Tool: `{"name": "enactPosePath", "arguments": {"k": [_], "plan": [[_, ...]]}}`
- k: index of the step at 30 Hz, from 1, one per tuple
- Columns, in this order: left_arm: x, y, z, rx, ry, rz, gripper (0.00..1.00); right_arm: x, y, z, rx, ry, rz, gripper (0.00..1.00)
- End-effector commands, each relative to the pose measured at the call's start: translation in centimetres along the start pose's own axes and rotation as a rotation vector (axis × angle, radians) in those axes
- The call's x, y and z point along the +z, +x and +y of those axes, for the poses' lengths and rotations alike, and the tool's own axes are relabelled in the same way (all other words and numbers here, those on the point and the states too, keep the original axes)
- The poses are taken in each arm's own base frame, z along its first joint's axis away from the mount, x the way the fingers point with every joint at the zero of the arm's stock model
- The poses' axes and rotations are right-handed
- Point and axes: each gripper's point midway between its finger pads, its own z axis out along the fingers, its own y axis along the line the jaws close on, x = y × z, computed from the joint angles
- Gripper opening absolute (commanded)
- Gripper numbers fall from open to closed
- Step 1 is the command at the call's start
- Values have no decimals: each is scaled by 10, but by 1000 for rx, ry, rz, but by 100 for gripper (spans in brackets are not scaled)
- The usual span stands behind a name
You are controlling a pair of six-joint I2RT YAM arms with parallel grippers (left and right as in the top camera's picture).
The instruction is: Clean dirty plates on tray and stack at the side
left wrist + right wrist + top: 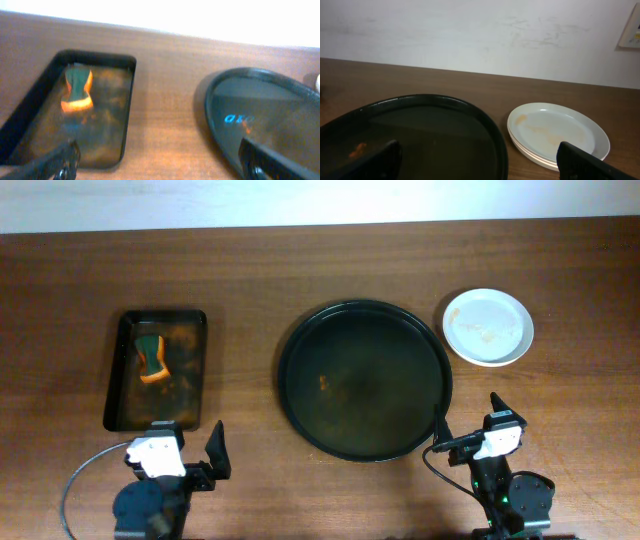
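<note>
**Tray emptied, plates stacked: finish without disturbing the pile**

Nearest, at the table's front edge, the left gripper [159, 150] and the right gripper [479, 147] both hang with jaws spread wide and nothing between them. By my reading the work is nearly done, so the step in hand is to settle clear of everything. To do that well, keep each arm low on its own side and do not sweep across the middle.

Beyond them, the round black tray [365, 395] sits mid-table with no plate on it, only an orange speck of sauce [323, 383] left of its centre. Its near rim lies just in front of the right gripper and is the one thing that a careless move could catch.

Further right, just beside the tray's far-right rim but apart from it, the plates [488, 327] lie stacked. The top one shows faint orange marks, which may call for another wipe.

To the left, well apart from the tray, a rectangular tray [115, 385] holds the sponge [152, 358] in orange-stained residue. Reaching for the sponge is the left arm's job, and nothing blocks that path.
</note>
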Motion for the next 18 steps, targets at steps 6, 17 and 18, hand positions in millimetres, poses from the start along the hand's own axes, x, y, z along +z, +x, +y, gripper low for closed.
{"name": "enactPosePath", "arguments": {"k": [6, 17, 18], "plan": [[30, -15, -10, 142, 82, -414, 99, 0, 1, 1, -6, -8, 0, 99], [40, 15, -15, 248, 113, -290, 99, 0, 1, 1, -6, -8, 0, 99], [40, 15, -15, 248, 113, -290, 99, 0, 1, 1, -6, -8, 0, 98]]}}
